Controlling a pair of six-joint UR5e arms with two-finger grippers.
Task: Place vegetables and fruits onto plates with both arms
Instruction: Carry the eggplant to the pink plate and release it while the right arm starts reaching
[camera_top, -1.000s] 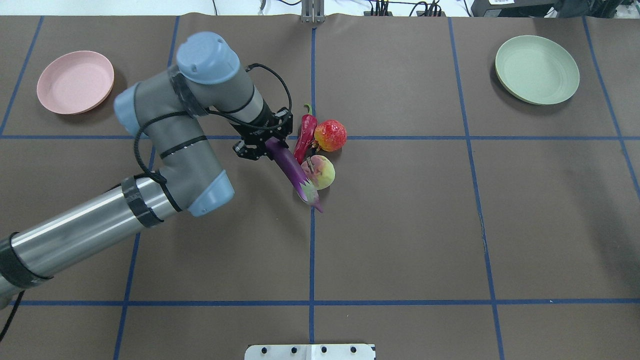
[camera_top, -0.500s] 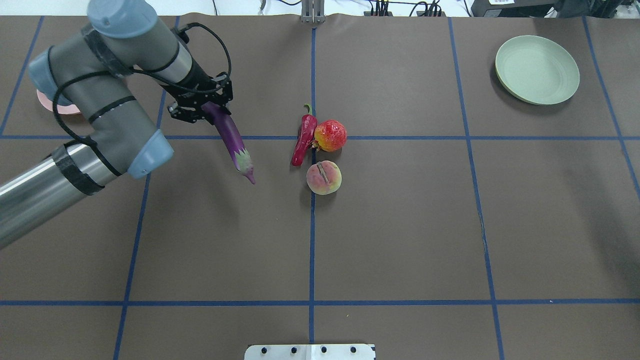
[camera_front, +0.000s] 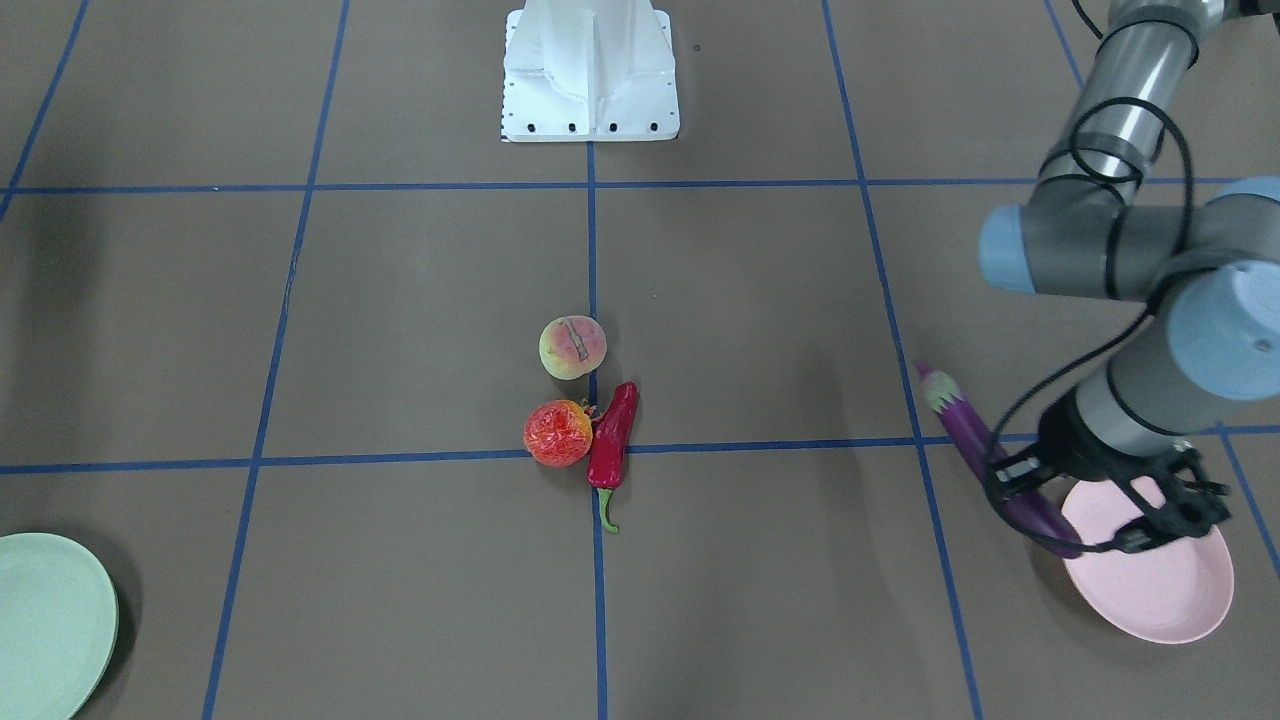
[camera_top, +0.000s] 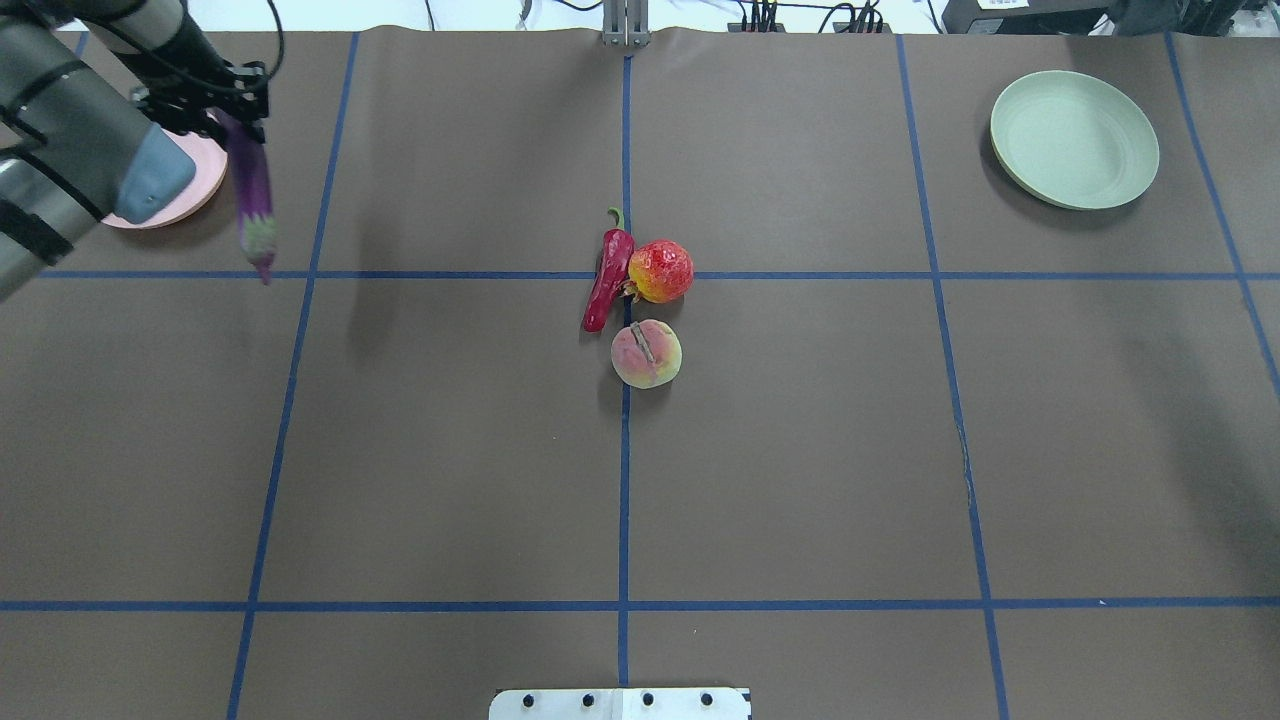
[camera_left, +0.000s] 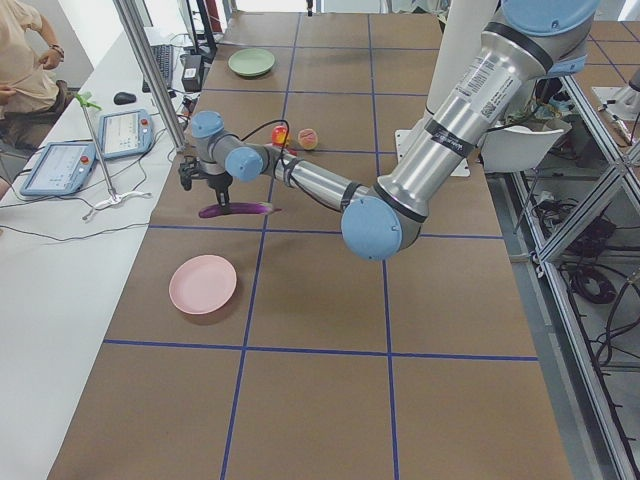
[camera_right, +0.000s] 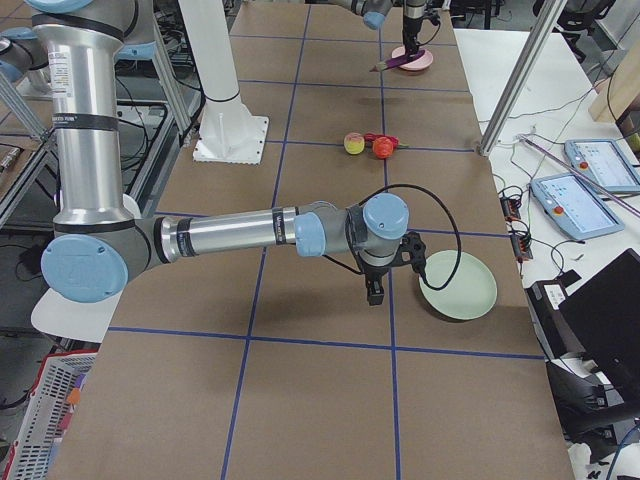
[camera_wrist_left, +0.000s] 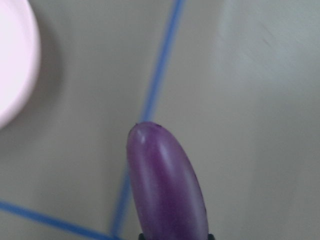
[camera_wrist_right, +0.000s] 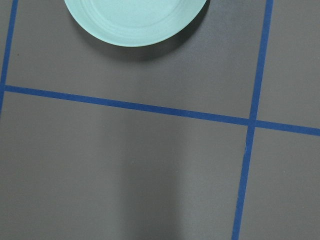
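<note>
My left gripper (camera_top: 225, 112) is shut on the purple eggplant (camera_top: 250, 195) at its blunt end. It holds the eggplant in the air, capped end pointing toward the robot, to the right of the pink plate (camera_top: 195, 190). In the front-facing view the eggplant (camera_front: 975, 440) slants up from the left gripper (camera_front: 1045, 505) beside the pink plate (camera_front: 1160, 585). The red chili (camera_top: 608, 280), pomegranate (camera_top: 661, 271) and peach (camera_top: 646, 354) lie together at the table's middle. My right gripper (camera_right: 375, 290) hovers beside the green plate (camera_right: 458, 285); I cannot tell whether it is open or shut.
The green plate (camera_top: 1075, 140) lies at the far right corner. The white base block (camera_front: 590, 70) stands at the robot's edge of the table. A person (camera_left: 25, 60) sits by a side bench that holds tablets (camera_left: 125, 132). Blue tape lines grid the brown mat.
My left arm swung left and away from the robot, carrying the eggplant from the pile to the pink plate. The peach shifted slightly when the eggplant left it.
</note>
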